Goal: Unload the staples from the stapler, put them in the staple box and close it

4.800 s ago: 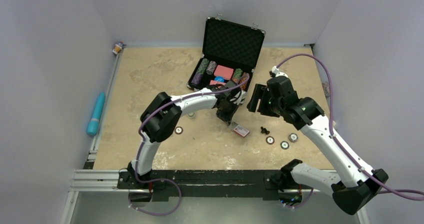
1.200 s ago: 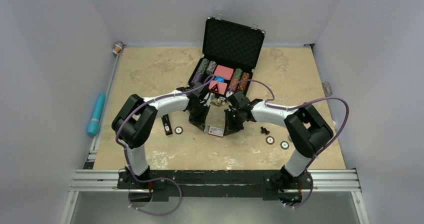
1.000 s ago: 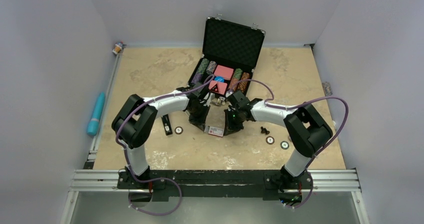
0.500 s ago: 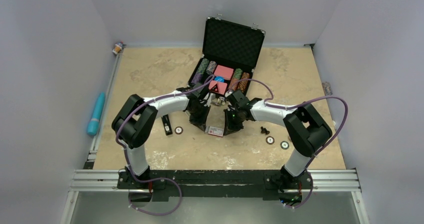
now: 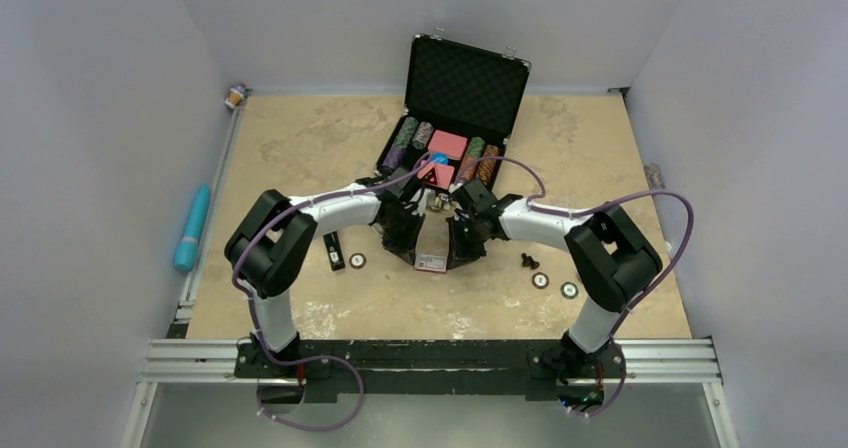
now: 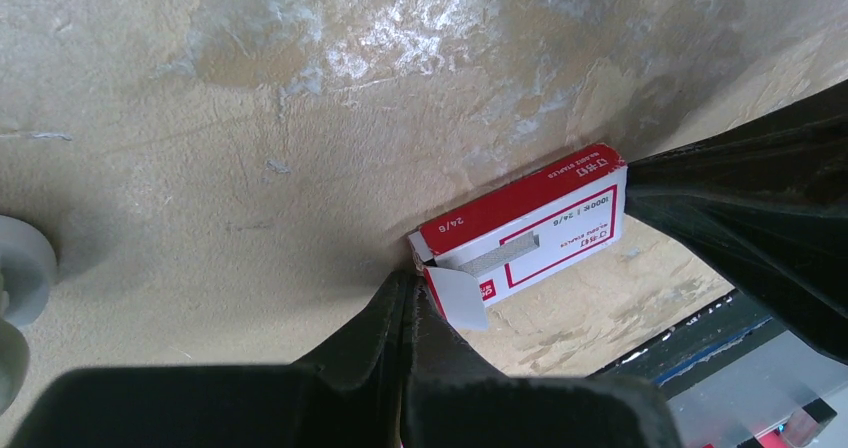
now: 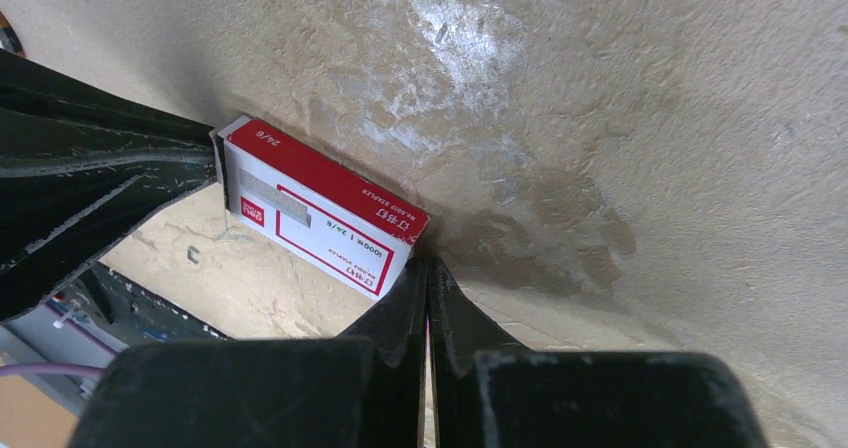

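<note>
Spreading between pale, smooth walls, the mottled beige tabletop (image 5: pixel 300 148) has a teal cylinder (image 5: pixel 192 228) lying beyond its left rail. Further right, the stapler (image 5: pixel 333 248), slim, black and glossy, lies flat beside a poker chip (image 5: pixel 357 261), apart from both jaws and to their left. The left jaws, pressed shut on nothing, touch the flap end of a red-and-white cardboard staple box (image 5: pixel 432 262). The right jaws, likewise shut and empty, touch its opposite end. Behind them stands an open black poker-chip case (image 5: pixel 465 88) with a foam-lined lid.
</note>
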Robot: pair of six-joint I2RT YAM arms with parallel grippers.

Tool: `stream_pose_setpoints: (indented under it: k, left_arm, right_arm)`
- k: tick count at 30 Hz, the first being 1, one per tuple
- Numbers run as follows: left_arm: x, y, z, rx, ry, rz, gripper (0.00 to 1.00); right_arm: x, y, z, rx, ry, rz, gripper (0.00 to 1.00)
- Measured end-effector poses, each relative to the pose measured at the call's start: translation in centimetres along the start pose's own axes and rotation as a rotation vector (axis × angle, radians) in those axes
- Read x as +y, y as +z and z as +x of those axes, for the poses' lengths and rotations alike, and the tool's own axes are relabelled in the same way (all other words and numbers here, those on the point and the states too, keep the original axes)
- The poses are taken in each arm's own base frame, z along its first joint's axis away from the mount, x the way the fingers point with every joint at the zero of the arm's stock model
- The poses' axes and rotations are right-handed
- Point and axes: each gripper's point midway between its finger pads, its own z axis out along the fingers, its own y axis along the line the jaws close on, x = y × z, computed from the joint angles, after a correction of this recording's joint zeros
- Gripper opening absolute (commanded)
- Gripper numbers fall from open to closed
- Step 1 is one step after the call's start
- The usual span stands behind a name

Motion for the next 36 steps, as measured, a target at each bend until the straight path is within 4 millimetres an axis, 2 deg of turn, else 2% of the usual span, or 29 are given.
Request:
stream_pose_setpoints:
  k: [36]
  left_arm:
    - [0.1, 0.0, 0.0, 0.0, 0.003, -0.009, 0.0]
  right_arm:
    - [0.2, 0.4, -1.5, 0.01, -0.031, 0.037, 0.0]
